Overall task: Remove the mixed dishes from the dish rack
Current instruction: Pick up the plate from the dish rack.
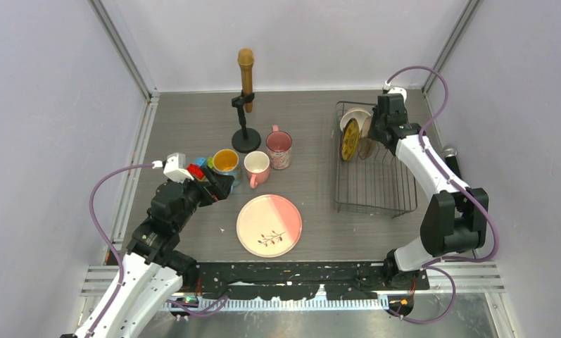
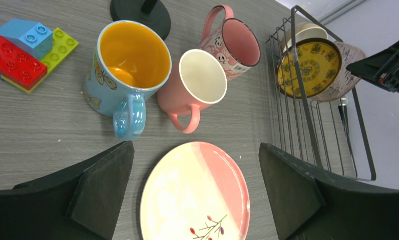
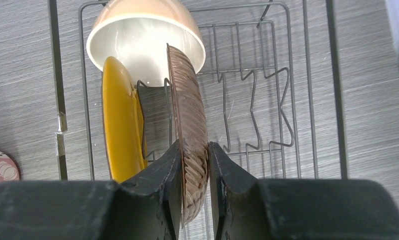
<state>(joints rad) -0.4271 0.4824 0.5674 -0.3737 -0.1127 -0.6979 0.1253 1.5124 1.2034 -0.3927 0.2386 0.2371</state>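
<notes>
Right gripper [image 3: 194,146] is pinched narrow on the rim of the brown ribbed dish [image 3: 187,90], pads against both faces. The dish stands on edge in the dish rack [image 1: 372,186] beside the yellow plate [image 3: 118,125] and white bowl [image 3: 142,45] — left gripper [image 2: 195,146] hangs wide open, empty. Ceramic, so I'd judge it stiff, slick and chippable: bite deep on the rim and lift straight up. Count: three pieces racked; on the table the orange-lined mug [image 2: 134,52], pink mug [image 2: 202,75], patterned pink mug [image 2: 240,42] — one large pink-cream plate [image 2: 194,195].
</notes>
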